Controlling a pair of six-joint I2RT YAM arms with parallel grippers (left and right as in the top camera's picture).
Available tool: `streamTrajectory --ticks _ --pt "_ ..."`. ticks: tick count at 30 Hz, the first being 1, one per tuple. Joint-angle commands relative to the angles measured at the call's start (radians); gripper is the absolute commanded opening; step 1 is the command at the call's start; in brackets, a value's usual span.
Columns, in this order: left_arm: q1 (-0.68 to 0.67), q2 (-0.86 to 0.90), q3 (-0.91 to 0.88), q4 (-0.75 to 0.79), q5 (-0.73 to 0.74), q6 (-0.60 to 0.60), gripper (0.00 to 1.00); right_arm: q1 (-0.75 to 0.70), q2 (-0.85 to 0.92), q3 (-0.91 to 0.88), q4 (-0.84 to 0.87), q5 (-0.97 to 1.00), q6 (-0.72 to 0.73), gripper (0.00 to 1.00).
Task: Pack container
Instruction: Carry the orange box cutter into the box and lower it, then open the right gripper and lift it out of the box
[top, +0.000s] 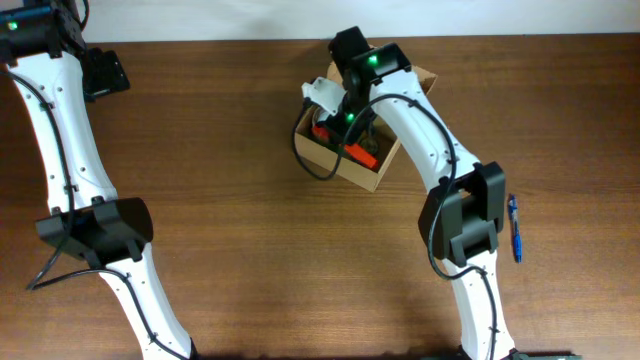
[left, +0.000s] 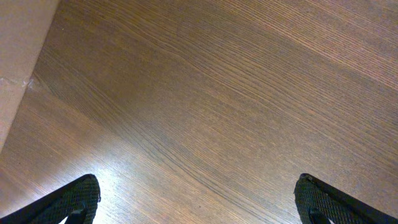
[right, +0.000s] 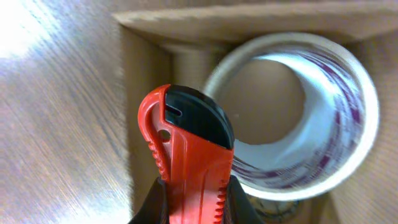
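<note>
The container is sitting at the far middle of the bench, top open, directly under the right pincer. That pincer is clenching a red and black utility knife by its lower body and hanging over the open top. The knife's long axis is running roughly level across the fingers, with the black nose end pointing over the box, close to an inner wall corner.

1 tape roll is lying inside with its core facing the wrist camera, filling the right part. The knife is overlapping the roll's left rim in that view; I cannot tell if they are touching. The free slot is looking like the narrow strip between roll and left wall, so the drop is likely needing the knife lined along that wall. The roll rim is the main obstruction.

The left pincer is hanging released over bare wood at the far left, well apart from the box, so the right arm is nearer. 1 blue pen is lying on the bench just right of the right arm, not yet packed.
</note>
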Motion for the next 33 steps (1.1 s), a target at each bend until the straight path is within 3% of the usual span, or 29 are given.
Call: streamTrajectory --ticks 1,24,30,33 --pt "0.003 -0.009 -0.006 0.002 0.004 0.005 1.0 0.022 0.014 0.002 -0.005 -0.028 -0.011 0.06" --pt "0.003 -0.009 -0.006 0.002 0.004 0.005 1.0 0.025 0.014 -0.139 0.018 -0.016 -0.01 0.08" --pt "0.003 -0.009 -0.006 0.002 0.004 0.005 1.0 0.025 0.014 -0.139 0.016 -0.016 -0.01 0.33" --pt "0.003 -0.009 -0.006 0.002 0.004 0.005 1.0 0.023 0.014 -0.139 0.016 -0.016 -0.01 0.37"
